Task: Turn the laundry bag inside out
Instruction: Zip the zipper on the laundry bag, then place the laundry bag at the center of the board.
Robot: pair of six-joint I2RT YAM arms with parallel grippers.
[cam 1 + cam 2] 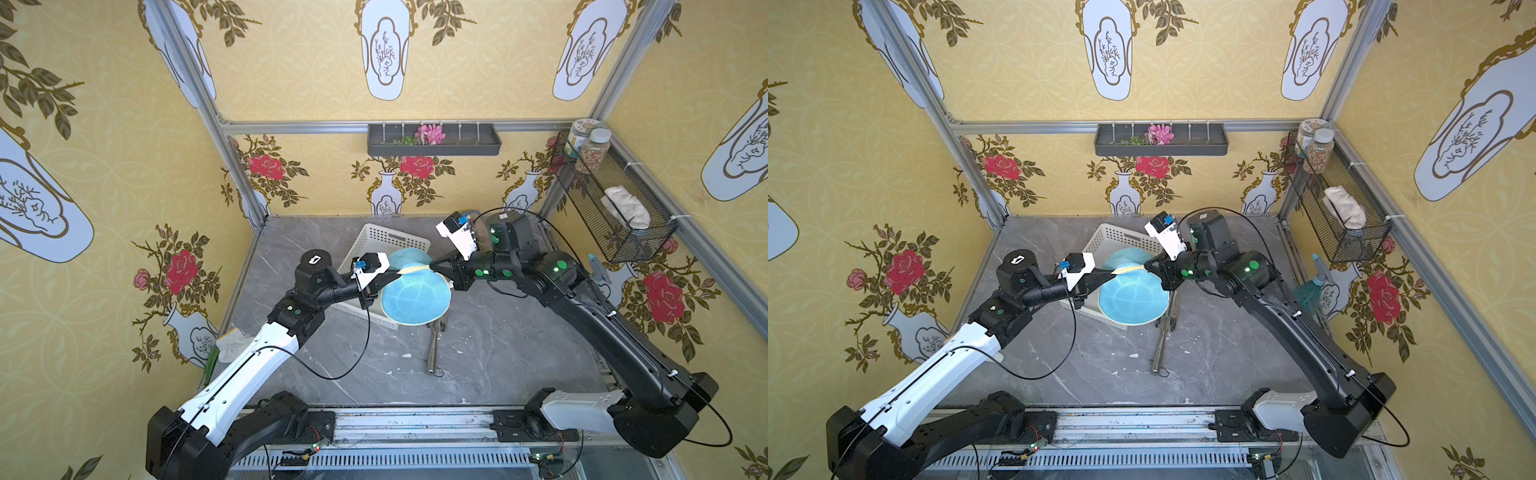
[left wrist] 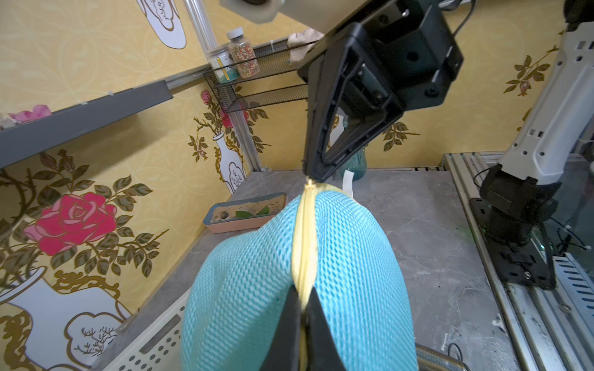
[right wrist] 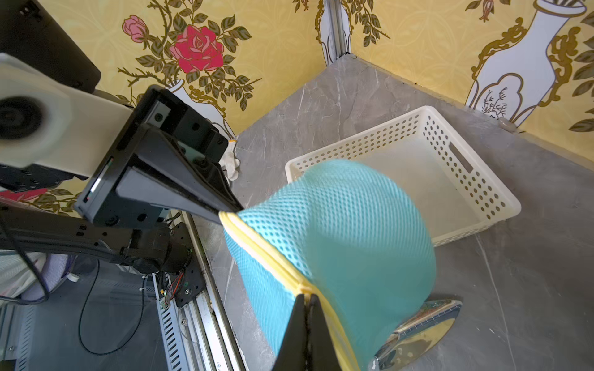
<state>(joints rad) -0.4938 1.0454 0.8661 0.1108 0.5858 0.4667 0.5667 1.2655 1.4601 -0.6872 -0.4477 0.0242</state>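
Note:
The laundry bag (image 1: 415,296) (image 1: 1128,297), light-blue mesh with pale yellow trim, hangs stretched between my two grippers above the white basket's near corner. My left gripper (image 1: 400,272) (image 1: 1117,271) is shut on the yellow trim at the bag's left end; in the left wrist view its jaws (image 2: 303,308) pinch the yellow seam of the bag (image 2: 257,282). My right gripper (image 1: 432,266) (image 1: 1145,264) is shut on the trim at the opposite end; in the right wrist view it (image 3: 307,298) clamps the yellow edge of the bag (image 3: 347,231). The bag's opening is not visible.
A white perforated basket (image 1: 374,240) (image 3: 353,141) lies behind and under the bag. A shiny metal tool (image 1: 432,353) rests on the grey table in front. A teal spray bottle (image 1: 1312,286) stands at the right wall under a wire shelf (image 1: 615,199). A pink tray (image 2: 244,215) sits at the back.

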